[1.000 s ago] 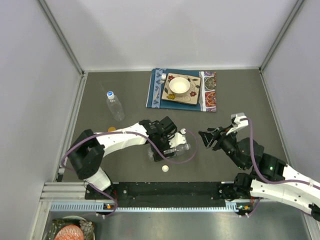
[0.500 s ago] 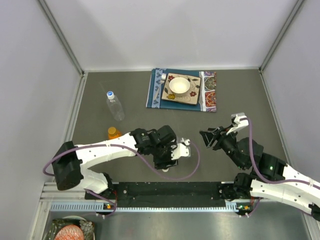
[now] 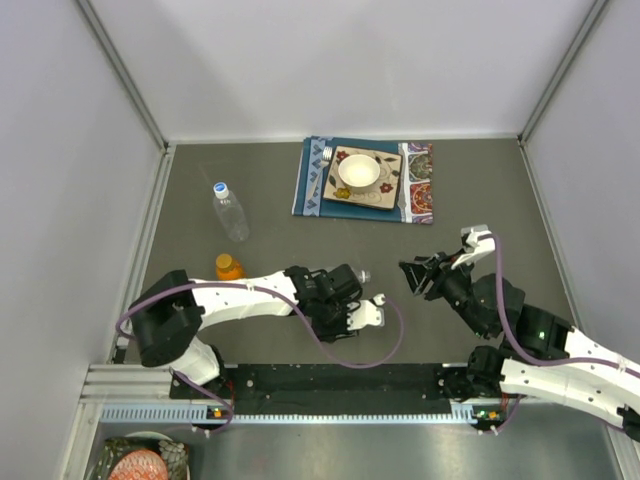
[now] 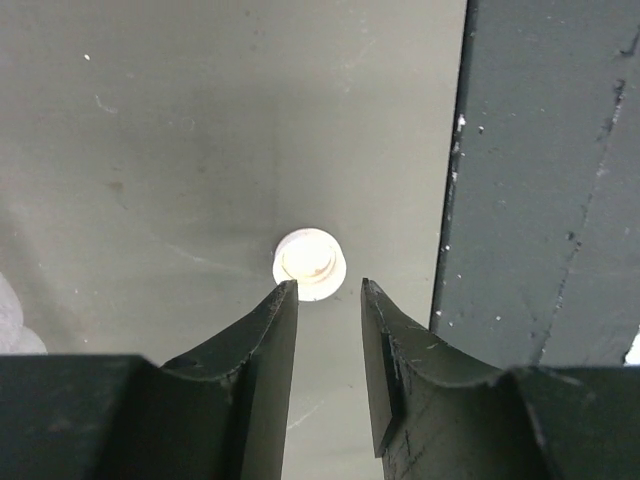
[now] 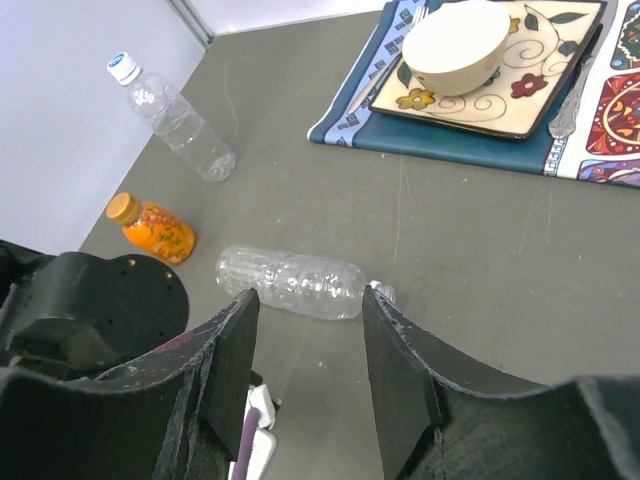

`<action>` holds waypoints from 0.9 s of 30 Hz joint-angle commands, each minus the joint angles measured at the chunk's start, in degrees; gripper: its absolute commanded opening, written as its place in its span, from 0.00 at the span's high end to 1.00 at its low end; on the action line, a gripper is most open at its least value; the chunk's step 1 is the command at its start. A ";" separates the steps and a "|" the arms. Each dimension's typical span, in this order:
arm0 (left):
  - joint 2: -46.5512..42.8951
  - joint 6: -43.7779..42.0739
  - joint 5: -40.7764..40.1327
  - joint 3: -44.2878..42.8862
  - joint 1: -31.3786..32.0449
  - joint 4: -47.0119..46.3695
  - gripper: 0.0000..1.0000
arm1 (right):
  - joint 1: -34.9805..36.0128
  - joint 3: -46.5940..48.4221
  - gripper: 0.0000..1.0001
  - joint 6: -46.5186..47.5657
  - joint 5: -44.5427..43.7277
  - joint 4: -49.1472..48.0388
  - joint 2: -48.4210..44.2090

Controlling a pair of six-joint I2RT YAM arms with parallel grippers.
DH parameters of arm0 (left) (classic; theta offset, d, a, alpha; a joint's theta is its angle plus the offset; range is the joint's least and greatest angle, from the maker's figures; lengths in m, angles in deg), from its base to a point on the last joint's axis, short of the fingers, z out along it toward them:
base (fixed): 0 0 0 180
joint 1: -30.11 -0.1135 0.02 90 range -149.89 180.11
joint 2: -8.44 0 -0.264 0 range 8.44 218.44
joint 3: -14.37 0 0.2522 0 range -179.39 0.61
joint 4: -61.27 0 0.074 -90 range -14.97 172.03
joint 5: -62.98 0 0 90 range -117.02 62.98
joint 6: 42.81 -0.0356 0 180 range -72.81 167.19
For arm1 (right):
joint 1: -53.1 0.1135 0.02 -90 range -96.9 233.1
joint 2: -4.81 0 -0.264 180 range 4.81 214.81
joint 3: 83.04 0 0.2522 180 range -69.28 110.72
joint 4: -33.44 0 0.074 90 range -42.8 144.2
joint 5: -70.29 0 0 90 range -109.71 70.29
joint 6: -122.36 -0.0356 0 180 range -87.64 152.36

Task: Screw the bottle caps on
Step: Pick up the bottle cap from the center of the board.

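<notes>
At the near edge of the table [image 4: 150, 120], just beside the black base plate [image 4: 540, 200], the left gripper [image 4: 328, 285] points down at a white cap [image 4: 310, 262]. Its two fingers stand a narrow gap apart, roughly the cap's own width, and hold nothing. The cap lies flat on the table just past the tips, plain white with an inner ring showing. In the wrist view the left tip overlaps its rim, and whether they touch cannot be told.

A little farther in, a clear ribbed bottle [image 5: 290, 283] lies on its side with its bare, uncapped neck [image 5: 385, 292] toward the right arm. The right gripper [image 5: 310, 297] hovers above the table near that neck, its fingers partly spread and empty.

To the left stands a squat orange bottle [image 5: 160, 228] with an orange cap [image 5: 123, 207] on it. The dark marks on its wrap are too small to read.

Beyond it, near the left wall, is a second clear bottle [image 5: 185, 125] wearing a blue-and-white cap [image 5: 123, 67]. Any print there is too small to make out.

At the far edge lies a blue placemat [image 5: 350, 110] with a patterned border. On it sit a flower-painted plate [image 5: 540, 90] with a white bowl [image 5: 455, 45] on top, and a fork [image 3: 323, 165] beside the plate.
</notes>
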 commanded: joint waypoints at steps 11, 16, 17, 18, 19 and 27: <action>3.40 -2.50 -1.07 1.30 -1.28 -8.21 0.69 | 0.42 3.22 0.54 -1.00 0.49 -0.11 -0.11; 3.40 -3.21 -0.98 3.32 -1.19 -8.65 0.71 | 0.42 3.48 0.54 -0.74 0.22 0.24 -0.46; 3.23 -3.30 -1.07 3.85 -1.19 -8.56 0.71 | 0.50 3.48 0.54 -0.91 0.05 0.42 -0.55; 3.31 -3.47 -1.07 4.03 -1.19 -8.56 0.71 | 0.42 3.39 0.54 -0.92 0.05 0.33 -0.55; 3.31 -3.56 -1.16 4.20 -1.19 -8.74 0.71 | 0.50 3.48 0.54 -0.92 0.05 0.42 -0.55; 5.33 -3.74 0.24 3.33 -1.19 -9.62 1.00 | 0.42 4.01 0.54 -0.92 0.57 0.33 -0.28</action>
